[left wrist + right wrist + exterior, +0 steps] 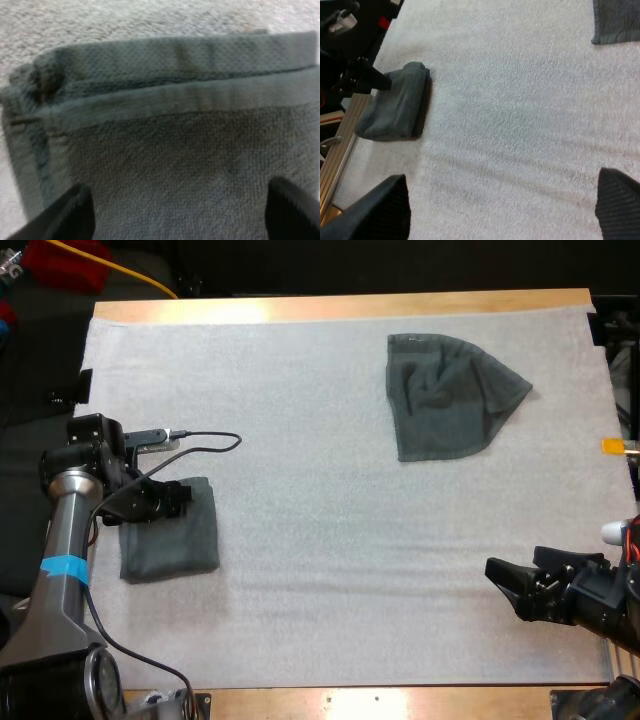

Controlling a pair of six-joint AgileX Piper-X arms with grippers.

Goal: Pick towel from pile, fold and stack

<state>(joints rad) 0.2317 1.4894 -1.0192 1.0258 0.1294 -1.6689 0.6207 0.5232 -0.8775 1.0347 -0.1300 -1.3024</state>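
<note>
- Left end effector (178, 498): fingers spread, over folded towel's (178, 540) edge.
- Right end effector (505, 585): fingers spread, well apart from folded towel.
- Crumpled towel (450, 395): well apart from folded towel.

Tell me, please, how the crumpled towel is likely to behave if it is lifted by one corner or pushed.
The crumpled towel lies in soft creases, so it is probably floppy and would drape from a corner. Pushed, its cloth would likely bunch on the fuzzy mat rather than slide.
</note>
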